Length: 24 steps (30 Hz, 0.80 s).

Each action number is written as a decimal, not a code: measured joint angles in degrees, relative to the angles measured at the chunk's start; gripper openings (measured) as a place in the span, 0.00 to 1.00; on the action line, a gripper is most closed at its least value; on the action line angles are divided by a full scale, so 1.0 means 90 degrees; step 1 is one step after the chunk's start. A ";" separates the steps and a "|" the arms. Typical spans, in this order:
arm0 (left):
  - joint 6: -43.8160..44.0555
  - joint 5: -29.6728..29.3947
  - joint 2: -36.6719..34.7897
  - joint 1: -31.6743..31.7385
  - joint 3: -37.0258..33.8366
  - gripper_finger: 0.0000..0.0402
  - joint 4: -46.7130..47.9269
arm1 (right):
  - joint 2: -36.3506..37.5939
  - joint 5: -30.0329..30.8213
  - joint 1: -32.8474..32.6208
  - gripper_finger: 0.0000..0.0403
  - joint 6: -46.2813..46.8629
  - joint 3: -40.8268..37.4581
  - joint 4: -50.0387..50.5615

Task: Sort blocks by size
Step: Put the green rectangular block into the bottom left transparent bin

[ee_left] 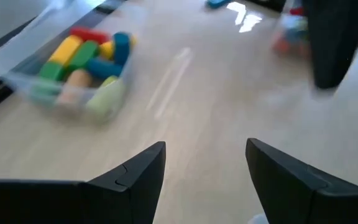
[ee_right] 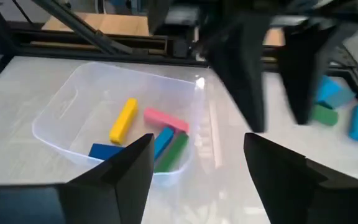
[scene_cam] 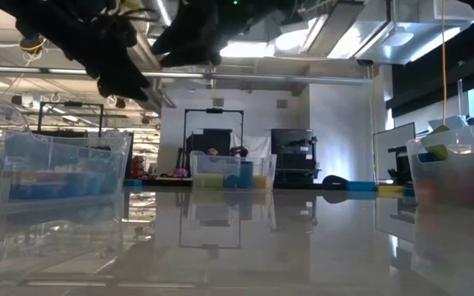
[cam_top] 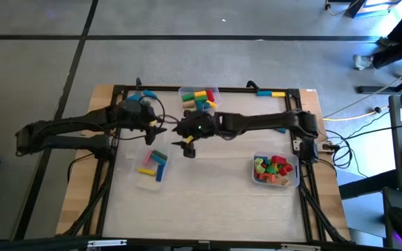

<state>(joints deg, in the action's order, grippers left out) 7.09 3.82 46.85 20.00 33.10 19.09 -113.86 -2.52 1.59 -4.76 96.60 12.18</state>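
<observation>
Blocks in three bins, both grippers open and empty

Blocks sit in three clear bins on the table (cam_top: 215, 202). Far bin (cam_top: 199, 98), at the back edge mid-table: mixed pieces, red, yellow, green, blue. Left-centre bin (cam_top: 152, 169): long bars (ee_right: 123, 120), one yellow, one pink, blue and green ones lying side by side, clearest in the right wrist view. Right bin (cam_top: 276, 171), near the right arm's base: heap of short chunks, mostly red, green, orange. A few loose blue and yellow pieces (cam_top: 271, 93) lie on the back frame, outside any bin.

Left gripper (cam_top: 160, 127) hangs above the table just behind the left-centre bin, fingers (ee_left: 135, 174) spread wide, nothing between them; only bare tabletop shows in the gap. Right gripper (cam_top: 188, 145) reaches across from the right to mid-table, just right of the same bin, fingers (ee_right: 126, 165) apart & empty. The two grippers are close together, not touching. In the low view both arms are dark shapes up top, clear of the surface.

No brand, label or writing readable anywhere on bins, blocks or arms.
</observation>
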 joint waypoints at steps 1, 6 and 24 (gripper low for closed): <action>0.0063 -0.0104 0.0000 0.0037 0.0000 0.54 0.0082 | 0.0043 -0.0021 0.0053 0.60 -0.0112 0.0007 0.0108; 0.0377 -0.0547 0.0002 0.0251 0.0041 0.54 0.0454 | 0.0085 -0.0707 0.0477 0.57 -0.0479 -0.0007 0.0909; 0.0950 -0.1545 0.1303 0.1201 0.0583 0.54 0.1641 | 0.0946 -0.3250 0.1946 0.56 -0.0384 -0.1486 0.0990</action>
<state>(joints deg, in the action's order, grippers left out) 15.64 -10.09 58.57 30.81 38.35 33.86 -105.35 -31.77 19.11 -8.22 83.22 21.09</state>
